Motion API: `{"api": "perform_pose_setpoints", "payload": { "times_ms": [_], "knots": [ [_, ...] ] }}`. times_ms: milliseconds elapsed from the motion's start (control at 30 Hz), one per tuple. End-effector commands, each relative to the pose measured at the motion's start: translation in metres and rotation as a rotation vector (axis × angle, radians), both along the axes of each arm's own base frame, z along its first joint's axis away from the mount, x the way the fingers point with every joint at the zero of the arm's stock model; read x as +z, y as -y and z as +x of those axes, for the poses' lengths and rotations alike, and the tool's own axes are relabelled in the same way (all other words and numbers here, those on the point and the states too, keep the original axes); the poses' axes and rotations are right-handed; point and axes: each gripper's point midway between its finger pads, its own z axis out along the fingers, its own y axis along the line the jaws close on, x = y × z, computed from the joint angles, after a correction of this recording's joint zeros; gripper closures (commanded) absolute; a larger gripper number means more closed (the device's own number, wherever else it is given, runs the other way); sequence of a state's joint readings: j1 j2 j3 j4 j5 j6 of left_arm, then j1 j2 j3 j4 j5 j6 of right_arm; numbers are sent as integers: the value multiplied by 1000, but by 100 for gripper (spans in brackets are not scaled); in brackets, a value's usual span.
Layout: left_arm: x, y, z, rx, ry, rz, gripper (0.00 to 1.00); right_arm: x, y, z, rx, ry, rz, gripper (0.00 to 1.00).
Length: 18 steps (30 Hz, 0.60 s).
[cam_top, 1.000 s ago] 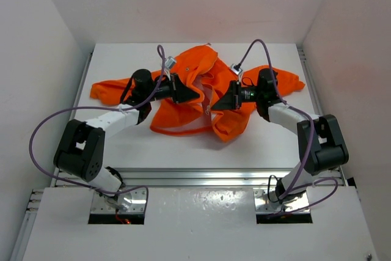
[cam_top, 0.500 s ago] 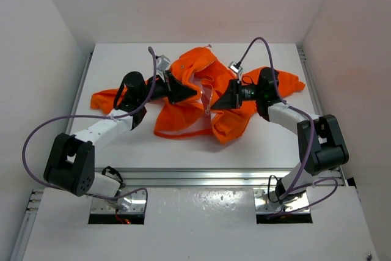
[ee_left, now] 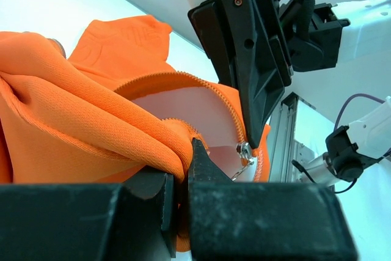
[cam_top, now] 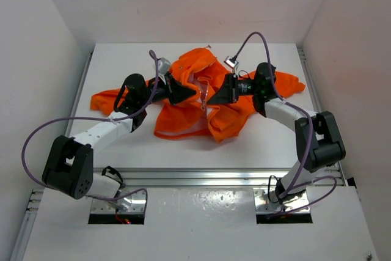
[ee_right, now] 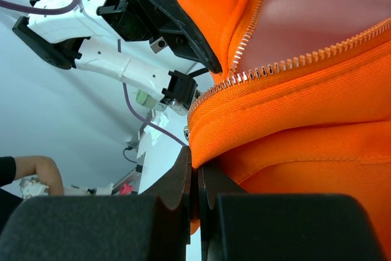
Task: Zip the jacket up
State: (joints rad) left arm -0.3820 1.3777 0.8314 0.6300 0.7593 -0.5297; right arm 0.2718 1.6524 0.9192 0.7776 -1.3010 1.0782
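Jacket (cam_top: 183, 117) | left jaws: clamped on fold | right jaws: clamped on edge (by zipper teeth (ee_right: 287, 61))

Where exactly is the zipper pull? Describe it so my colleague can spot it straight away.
Find the orange jacket, then the gap between the left gripper and right gripper, both pinching its front edges. The zipper pull sits there where the pale tooth rows meet: a small silvery metal piece against orange fabric.

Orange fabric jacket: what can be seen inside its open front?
Inside the orange fabric jacket, a pale pinkish surface shows between zipper teeth; whatever lies beneath it is covered.
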Motion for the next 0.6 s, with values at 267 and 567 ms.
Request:
{"api": "perform_pose_setpoints", "payload": {
  "times_ms": [267, 567],
  "knots": [
    [31, 3, -5, -19, 120, -50, 100, 19, -8, 12, 12, 86, 28, 100],
    [33, 7, -11, -48, 113, -59, 100, 23, -10, 19, 11, 94, 31, 100]
  ]
}}
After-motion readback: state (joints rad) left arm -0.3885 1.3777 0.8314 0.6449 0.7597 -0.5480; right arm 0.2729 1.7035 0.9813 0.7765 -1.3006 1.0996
